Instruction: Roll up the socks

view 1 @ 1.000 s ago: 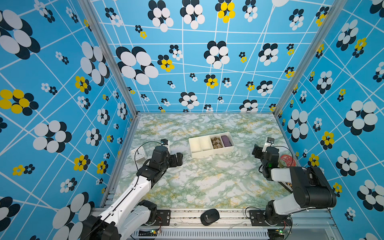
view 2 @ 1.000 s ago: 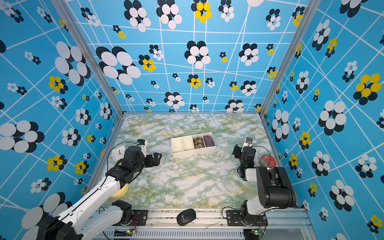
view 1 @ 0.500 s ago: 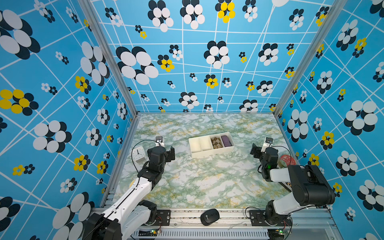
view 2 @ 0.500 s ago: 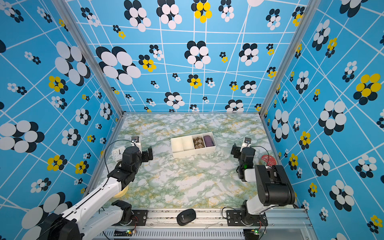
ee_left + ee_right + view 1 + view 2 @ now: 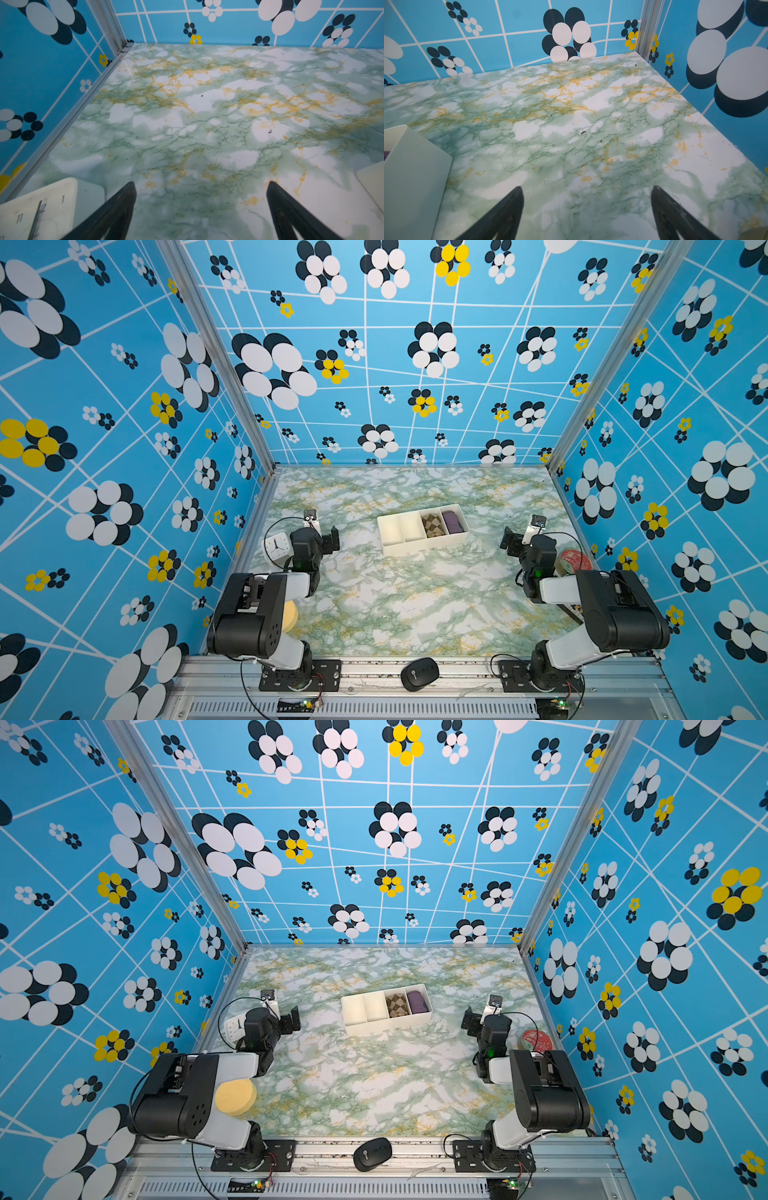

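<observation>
The socks (image 5: pixel 432 525) (image 5: pixel 397 1005), tan with brown diamonds, sit as a bundle in the third compartment of the white tray (image 5: pixel 424 546) (image 5: pixel 388 1026) in both top views. My left gripper (image 5: pixel 329 537) (image 5: pixel 291 1019) hovers left of the tray, open and empty. My right gripper (image 5: pixel 510 540) (image 5: pixel 469 1020) hovers right of the tray, also open and empty. In the wrist views, the left gripper (image 5: pixel 200 185) and the right gripper (image 5: pixel 586 189) each show wide-apart fingers over bare marble. Neither touches the socks.
A purple fabric bundle (image 5: pixel 453 521) fills the tray's end compartment. A white clock (image 5: pixel 277 546) (image 5: pixel 37 212) stands by the left arm. A yellow sponge (image 5: pixel 235 1096), a red-lidded tin (image 5: pixel 575 562) and a black mouse (image 5: pixel 419 673) lie around the edges. The tray wall (image 5: pixel 411 176) is close to the right gripper.
The left arm has folded back and its gripper has drawn away from the table's middle toward the clock. The right gripper has stayed in place and opened slightly wider.
</observation>
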Robot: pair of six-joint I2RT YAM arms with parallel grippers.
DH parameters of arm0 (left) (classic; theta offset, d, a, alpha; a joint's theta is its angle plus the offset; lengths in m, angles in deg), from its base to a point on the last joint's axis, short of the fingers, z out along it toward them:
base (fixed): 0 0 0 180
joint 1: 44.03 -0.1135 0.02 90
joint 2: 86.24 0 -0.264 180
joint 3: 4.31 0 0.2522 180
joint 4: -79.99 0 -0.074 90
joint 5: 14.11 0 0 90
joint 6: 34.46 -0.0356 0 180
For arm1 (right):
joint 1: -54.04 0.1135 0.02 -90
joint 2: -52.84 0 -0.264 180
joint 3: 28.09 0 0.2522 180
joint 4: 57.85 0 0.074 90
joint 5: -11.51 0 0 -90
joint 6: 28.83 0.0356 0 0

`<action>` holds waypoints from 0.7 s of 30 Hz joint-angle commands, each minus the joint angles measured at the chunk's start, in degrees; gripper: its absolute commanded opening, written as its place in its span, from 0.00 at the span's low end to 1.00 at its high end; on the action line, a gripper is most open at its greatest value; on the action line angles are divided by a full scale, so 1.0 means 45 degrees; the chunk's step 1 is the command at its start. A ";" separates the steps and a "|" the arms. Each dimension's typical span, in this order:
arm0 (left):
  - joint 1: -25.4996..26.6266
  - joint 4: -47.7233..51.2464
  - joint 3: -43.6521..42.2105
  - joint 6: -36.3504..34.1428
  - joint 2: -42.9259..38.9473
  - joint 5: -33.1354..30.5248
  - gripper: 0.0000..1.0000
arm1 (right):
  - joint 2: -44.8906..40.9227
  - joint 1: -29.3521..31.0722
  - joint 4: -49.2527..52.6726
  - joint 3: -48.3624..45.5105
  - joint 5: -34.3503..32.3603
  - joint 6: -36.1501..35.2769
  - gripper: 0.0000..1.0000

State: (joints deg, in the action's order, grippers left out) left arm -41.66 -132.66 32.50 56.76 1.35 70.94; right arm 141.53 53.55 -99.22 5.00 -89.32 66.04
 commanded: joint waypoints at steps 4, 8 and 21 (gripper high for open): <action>-0.0127 -0.1026 -0.0122 -0.0294 0.0179 0.0750 0.99 | 0.0096 0.0095 -0.0250 0.0200 -0.0214 -0.0163 0.99; -0.0156 -0.1106 -0.0155 -0.0279 0.0207 0.0763 0.99 | 0.0085 0.0091 -0.0206 0.0214 0.0003 -0.0235 0.99; -0.0146 -0.1092 -0.0142 -0.0275 0.0203 0.0750 0.99 | 0.0094 0.0100 0.0376 0.0531 0.1522 -0.0797 0.99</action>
State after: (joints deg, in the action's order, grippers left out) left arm -41.84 -136.05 31.73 55.90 1.79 73.60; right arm 141.53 53.55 -98.48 6.35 -83.68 63.24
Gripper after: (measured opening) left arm 0.990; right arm 0.995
